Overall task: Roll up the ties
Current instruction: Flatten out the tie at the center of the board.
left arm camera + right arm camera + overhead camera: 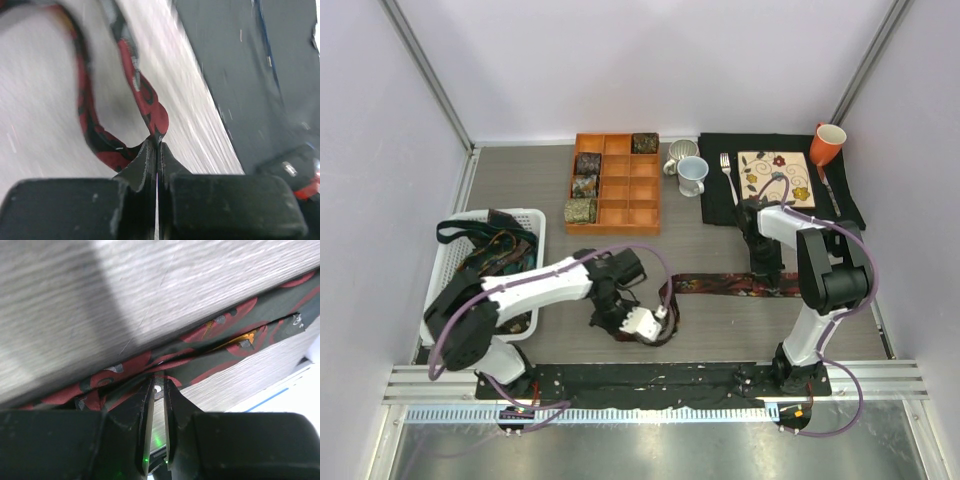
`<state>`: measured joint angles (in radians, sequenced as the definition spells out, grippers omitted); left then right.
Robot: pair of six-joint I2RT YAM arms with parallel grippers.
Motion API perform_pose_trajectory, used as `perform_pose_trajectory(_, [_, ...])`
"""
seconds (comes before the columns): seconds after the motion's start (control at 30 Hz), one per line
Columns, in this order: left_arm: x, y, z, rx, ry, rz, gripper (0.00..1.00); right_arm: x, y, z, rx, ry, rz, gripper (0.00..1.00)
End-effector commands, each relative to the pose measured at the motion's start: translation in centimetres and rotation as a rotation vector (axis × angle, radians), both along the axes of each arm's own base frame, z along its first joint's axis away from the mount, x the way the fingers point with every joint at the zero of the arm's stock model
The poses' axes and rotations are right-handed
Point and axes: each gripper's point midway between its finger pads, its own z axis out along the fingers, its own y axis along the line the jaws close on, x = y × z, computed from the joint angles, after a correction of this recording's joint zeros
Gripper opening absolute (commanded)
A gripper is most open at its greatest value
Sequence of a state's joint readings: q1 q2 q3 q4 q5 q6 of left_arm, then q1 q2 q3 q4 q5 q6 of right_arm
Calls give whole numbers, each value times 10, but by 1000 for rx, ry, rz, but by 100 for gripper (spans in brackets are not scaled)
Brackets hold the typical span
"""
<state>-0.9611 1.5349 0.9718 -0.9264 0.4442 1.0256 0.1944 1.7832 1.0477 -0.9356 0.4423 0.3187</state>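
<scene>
A maroon patterned tie (730,284) lies stretched across the table in front of the arms. Its narrow end curls into a loop (147,100) at the left. My left gripper (660,322) is low over that loop, and the left wrist view shows it (157,144) shut on the fabric's edge. My right gripper (767,272) stands over the tie's right part. In the right wrist view its jaws (159,385) are nearly together, pinching the tie's edge (215,360). Several rolled ties (584,186) sit in an orange compartment tray (632,195). More unrolled ties (500,250) fill a white basket (450,255).
Two pale mugs (688,168) stand right of the tray. A black placemat (720,200) at the back right carries a fork (726,172), a floral tile (775,178) and an orange mug (828,145). Walls close in both sides.
</scene>
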Motion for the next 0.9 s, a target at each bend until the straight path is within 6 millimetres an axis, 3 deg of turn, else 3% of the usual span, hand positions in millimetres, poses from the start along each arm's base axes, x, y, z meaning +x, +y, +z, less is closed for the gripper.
perform_pose_trajectory(0.0, [-2,60,15,137,97,226,0,29,-8,-3,-55,-72,13,20])
perform_pose_trajectory(0.13, [18,77,18,191,210,437,0,38,-11,1,-97,-67,56,19])
perform_pose_trajectory(0.3, [66,83,23,176,339,662,0,34,-15,6,-144,-43,113,19])
perform_pose_trajectory(0.43, [93,86,28,167,373,727,0,31,-18,9,-164,-39,133,19])
perform_pose_trajectory(0.53, [104,87,26,187,375,751,12,32,-16,8,-181,-31,152,19])
perform_pose_trajectory(0.57, [109,87,28,180,373,773,24,33,-13,8,-180,-31,158,19])
perform_pose_trajectory(0.63, [127,85,36,103,357,827,34,33,-9,9,-175,-29,170,19])
perform_pose_trajectory(0.67, [135,86,47,43,340,850,51,35,-7,12,-177,-35,179,19])
perform_pose_trajectory(0.7, [138,83,55,-6,334,858,59,35,-5,14,-180,-35,187,19])
perform_pose_trajectory(0.73, [149,81,59,-58,280,868,64,38,-3,18,-176,-45,183,20])
perform_pose_trajectory(0.77, [154,81,77,-123,201,864,72,40,-2,21,-171,-56,180,20])
perform_pose_trajectory(0.83, [173,78,85,-221,58,887,79,46,-1,31,-174,-71,174,24])
perform_pose_trajectory(0.87, [178,76,104,-291,-30,885,90,48,-2,37,-178,-83,165,26])
